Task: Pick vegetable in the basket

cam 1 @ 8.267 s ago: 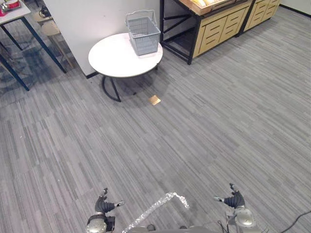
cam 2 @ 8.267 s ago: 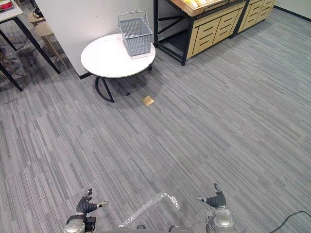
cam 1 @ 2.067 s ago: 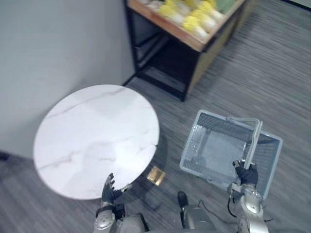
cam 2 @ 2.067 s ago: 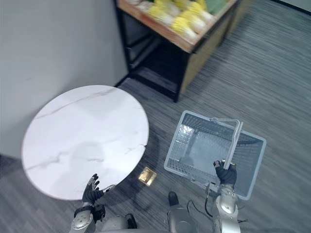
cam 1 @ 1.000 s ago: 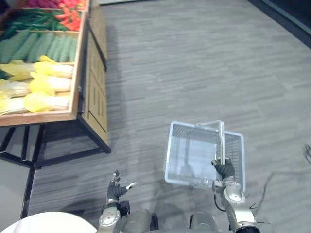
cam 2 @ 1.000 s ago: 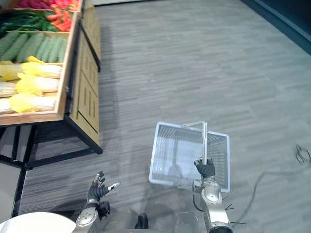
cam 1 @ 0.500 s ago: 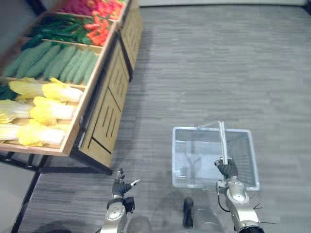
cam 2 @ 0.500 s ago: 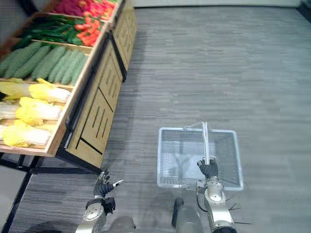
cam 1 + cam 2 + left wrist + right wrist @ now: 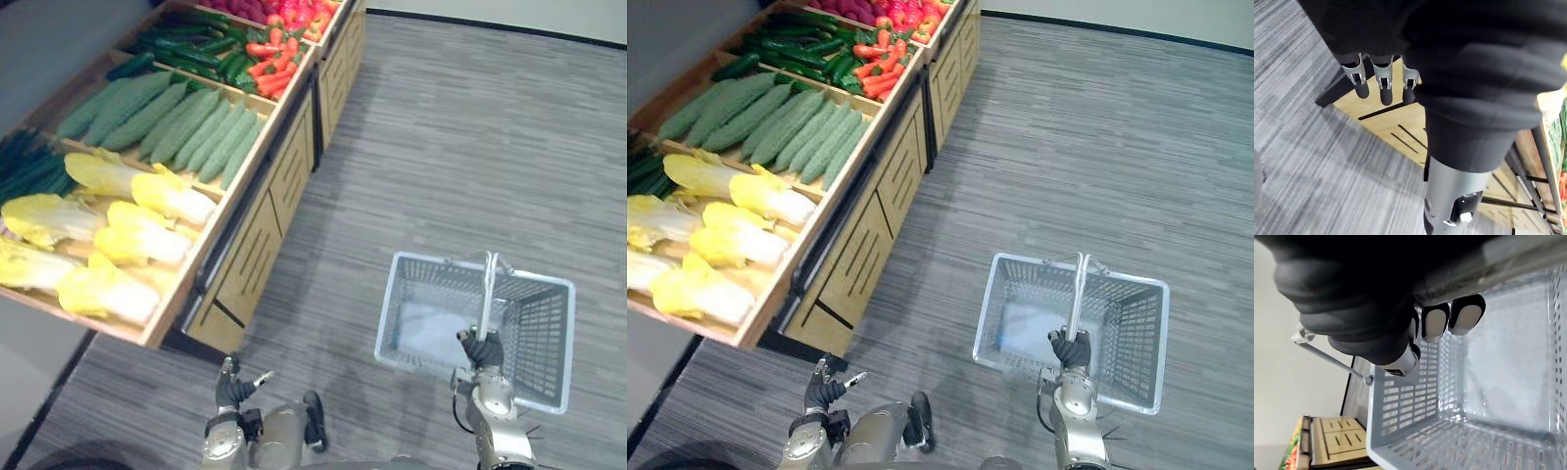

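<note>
A grey striped carpet floor is seen across the whole scene, and on the robot's left a long wooden produce stand is set on it, its slotted drawer fronts turned towards the open floor. The stand's sloped top is divided into compartments, and all the vegetables are laid there. In the nearest compartment yellow-white cabbages are piled side by side; beyond them pale green bumpy gourds are laid in rows, then dark green cucumbers, and beside those a heap of red vegetables is seen at the far end, too small to be told apart.

A pale grey plastic basket with perforated walls is held above the floor on the robot's right, well apart from the stand. Its handle is raised upright over the middle of the basket. In the right wrist view the basket's walls are seen from close above.

The right hand is closed round the top bar of the handle, and its fingers are shown wrapped over the bar in the right wrist view. The left hand is held low near the foot of the stand, touching nothing, with its fingers kept straight and loosely spread, pointed towards the wooden drawer front
</note>
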You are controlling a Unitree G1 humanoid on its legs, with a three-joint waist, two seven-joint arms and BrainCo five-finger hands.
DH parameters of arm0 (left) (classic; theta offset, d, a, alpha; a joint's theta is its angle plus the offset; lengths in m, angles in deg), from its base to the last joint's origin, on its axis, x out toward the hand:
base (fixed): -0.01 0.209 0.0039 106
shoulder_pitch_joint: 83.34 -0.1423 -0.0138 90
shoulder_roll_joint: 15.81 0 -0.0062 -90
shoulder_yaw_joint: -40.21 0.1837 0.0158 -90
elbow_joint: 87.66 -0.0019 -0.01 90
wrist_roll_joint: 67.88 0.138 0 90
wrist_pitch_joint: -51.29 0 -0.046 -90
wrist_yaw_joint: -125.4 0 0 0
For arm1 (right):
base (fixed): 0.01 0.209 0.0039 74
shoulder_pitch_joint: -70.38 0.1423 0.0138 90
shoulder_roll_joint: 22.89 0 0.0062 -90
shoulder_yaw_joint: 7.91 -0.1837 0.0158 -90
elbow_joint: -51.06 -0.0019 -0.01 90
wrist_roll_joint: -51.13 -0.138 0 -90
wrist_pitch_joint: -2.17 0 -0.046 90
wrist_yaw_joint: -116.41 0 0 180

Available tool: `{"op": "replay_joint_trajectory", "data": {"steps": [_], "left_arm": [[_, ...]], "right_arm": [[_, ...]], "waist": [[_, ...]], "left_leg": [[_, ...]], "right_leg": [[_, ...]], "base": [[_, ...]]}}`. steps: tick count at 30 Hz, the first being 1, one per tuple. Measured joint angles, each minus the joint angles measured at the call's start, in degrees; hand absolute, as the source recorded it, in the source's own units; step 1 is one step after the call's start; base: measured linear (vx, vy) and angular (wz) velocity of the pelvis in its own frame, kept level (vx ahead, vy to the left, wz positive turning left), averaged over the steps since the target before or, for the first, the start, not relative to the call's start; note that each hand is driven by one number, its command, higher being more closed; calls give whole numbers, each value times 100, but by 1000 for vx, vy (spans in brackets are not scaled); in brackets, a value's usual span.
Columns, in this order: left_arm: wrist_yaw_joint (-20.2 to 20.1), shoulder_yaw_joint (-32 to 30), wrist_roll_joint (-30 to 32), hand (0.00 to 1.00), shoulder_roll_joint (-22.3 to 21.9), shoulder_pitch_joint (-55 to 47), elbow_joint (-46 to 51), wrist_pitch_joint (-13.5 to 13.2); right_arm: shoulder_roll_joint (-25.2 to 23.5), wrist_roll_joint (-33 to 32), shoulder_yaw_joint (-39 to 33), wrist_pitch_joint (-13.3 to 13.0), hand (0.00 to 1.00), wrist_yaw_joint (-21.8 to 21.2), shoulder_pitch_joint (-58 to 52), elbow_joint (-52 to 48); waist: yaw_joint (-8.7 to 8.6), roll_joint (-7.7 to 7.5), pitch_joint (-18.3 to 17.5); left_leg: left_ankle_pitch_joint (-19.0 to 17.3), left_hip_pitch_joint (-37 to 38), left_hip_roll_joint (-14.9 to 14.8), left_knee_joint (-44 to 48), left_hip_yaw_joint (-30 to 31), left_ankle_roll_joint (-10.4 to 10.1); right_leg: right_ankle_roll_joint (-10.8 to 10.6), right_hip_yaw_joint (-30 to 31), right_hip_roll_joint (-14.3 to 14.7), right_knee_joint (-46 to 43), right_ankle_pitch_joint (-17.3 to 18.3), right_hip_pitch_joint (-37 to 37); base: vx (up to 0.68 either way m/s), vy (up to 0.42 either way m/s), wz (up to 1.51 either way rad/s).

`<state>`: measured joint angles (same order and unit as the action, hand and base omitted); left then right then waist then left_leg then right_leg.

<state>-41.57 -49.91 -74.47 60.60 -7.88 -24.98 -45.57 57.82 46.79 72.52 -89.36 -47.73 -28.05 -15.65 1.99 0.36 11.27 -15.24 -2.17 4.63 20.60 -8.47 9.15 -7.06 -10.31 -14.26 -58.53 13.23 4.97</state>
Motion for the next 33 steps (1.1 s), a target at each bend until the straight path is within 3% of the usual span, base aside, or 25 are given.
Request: {"op": "replay_joint_trajectory", "data": {"steps": [1,4,6,7,8,9,10,11,12,13,15,16,18,20,21,23,24,26,30,31,33], "left_arm": [[59,-5,-1,0,36,-4,-17,-2],[100,16,-1,0,28,119,-25,-1],[101,85,2,0,-59,219,-29,-4],[101,184,12,0,-74,234,-29,-16],[93,259,58,0,-38,208,-7,-44],[101,272,81,0,-3,212,-19,-56],[100,292,86,0,-159,201,7,-84],[86,315,105,0,-220,198,9,-91],[86,342,114,0,-240,203,9,-91],[76,367,124,0,-258,233,19,-89],[74,357,125,0,-322,240,118,-87],[76,358,122,0,-373,223,241,-85],[82,352,118,0,-387,199,401,-85],[86,346,117,0,-389,125,595,-85],[86,346,118,0,-394,93,686,-85],[83,333,119,0,-306,38,821,-90],[79,339,119,0,-206,3,831,-89],[69,280,122,0,-77,-67,828,-89],[56,225,123,0,128,-64,828,-90],[17,193,124,0,188,-58,851,-98],[-1,188,123,0,208,-65,874,-104]], "right_arm": [[-55,19,31,4,100,-16,-77,2],[-197,35,54,0,100,-104,-268,-204],[-300,17,46,-49,100,-101,-520,-512],[-344,-49,34,-77,100,-91,-684,-680],[-394,-97,19,-97,100,-75,-852,-787],[-411,-135,4,-100,100,-63,-934,-819],[-380,-205,-13,-98,100,-35,-1000,-808],[-337,-216,-25,-102,100,-32,-959,-904],[-343,-236,-29,-126,100,-31,-956,-951],[-383,-299,-35,-202,100,-31,-958,-979],[-421,-426,-45,-207,100,-17,-978,-977],[-507,-532,-178,-208,100,67,-1120,-999],[-555,-666,-295,-208,100,110,-1385,-1004],[-524,-713,-399,-222,100,149,-1479,-1008],[-520,-720,-450,-224,100,151,-1481,-1007],[-557,-733,-642,-224,100,140,-1437,-814],[-601,-754,-660,-224,100,136,-1430,-789],[-614,-751,-671,-238,100,114,-1369,-612],[-615,-750,-768,-239,100,35,-1279,-205],[-606,-749,-865,-236,100,23,-1196,81],[-604,-715,-855,-237,100,16,-1194,88]], "waist": [[-65,23,-9],[-104,18,-7],[-133,40,-10],[-154,23,-22],[-202,-140,-110],[-215,-198,-139],[-111,-36,-182],[-113,55,-206],[-127,67,-204],[-122,159,-229],[-145,183,-196],[-143,176,-180],[-127,60,-104],[-133,9,-87],[-140,42,-104],[-127,81,-154],[-123,-63,-133],[-124,-109,-173],[-131,-129,-199],[-151,-73,-285],[-178,-85,-294]], "left_leg": [[2,306,8,-179,353,-2],[1,756,-54,-224,1083,-4],[-34,808,-144,4,1510,-66],[-189,779,-196,224,1753,-324],[-445,770,-177,426,1889,-673],[-609,783,-174,526,1962,-772],[-728,816,-425,585,1975,-888],[-686,719,-598,622,2055,-952],[-666,632,-688,642,2089,-979],[-578,526,-869,644,2009,-1082],[-406,290,-1211,907,1612,-1310],[-259,107,-1499,1263,1051,-1399],[-363,-53,-2042,1692,-389,-1226],[-339,-93,-2259,1367,-1300,-1093],[-136,-120,-2284,1090,-1481,-963],[-61,47,-2078,268,-1574,-1381],[80,109,-1851,-24,-1559,-1338],[243,110,-1728,-222,-1536,-1368],[461,218,-1476,-620,-1517,-1315],[771,381,-1263,-1167,-1370,-1288],[891,414,-1240,-1333,-1285,-1300]], "right_leg": [[231,5,200,39,196,263],[445,349,808,1142,445,992],[371,1055,1181,2176,339,1325],[225,1590,1365,2895,82,1356],[141,1954,1259,3563,-361,1305],[147,1902,1190,3420,-1008,1300],[288,1649,1271,2999,-754,1330],[387,1314,1222,2841,-544,1329],[429,1130,1201,2811,-453,1328],[551,806,1161,2758,-323,1288],[633,287,1129,2942,-274,1008],[704,-4,1098,3162,-242,717],[746,-429,996,3494,-220,208],[741,-660,892,3625,-221,32],[726,-712,892,3639,-222,40],[539,-642,877,3692,-188,93],[476,-443,817,3752,-242,135],[482,-389,805,3903,-396,126],[462,-323,747,4088,-536,101],[461,-350,723,4287,-629,38],[497,-387,733,4294,-654,38]], "base": [[491,-53,136],[474,-113,138],[449,-193,176],[405,-260,210],[503,-361,218],[498,-383,178],[426,-341,141],[366,-323,127],[316,-325,134],[327,-367,141],[222,-267,145],[144,-197,146],[84,-155,120],[-7,-34,63],[-26,39,48],[-28,86,30],[-31,75,21],[5,58,10],[47,47,9],[12,1,15],[-47,-37,20]]}}
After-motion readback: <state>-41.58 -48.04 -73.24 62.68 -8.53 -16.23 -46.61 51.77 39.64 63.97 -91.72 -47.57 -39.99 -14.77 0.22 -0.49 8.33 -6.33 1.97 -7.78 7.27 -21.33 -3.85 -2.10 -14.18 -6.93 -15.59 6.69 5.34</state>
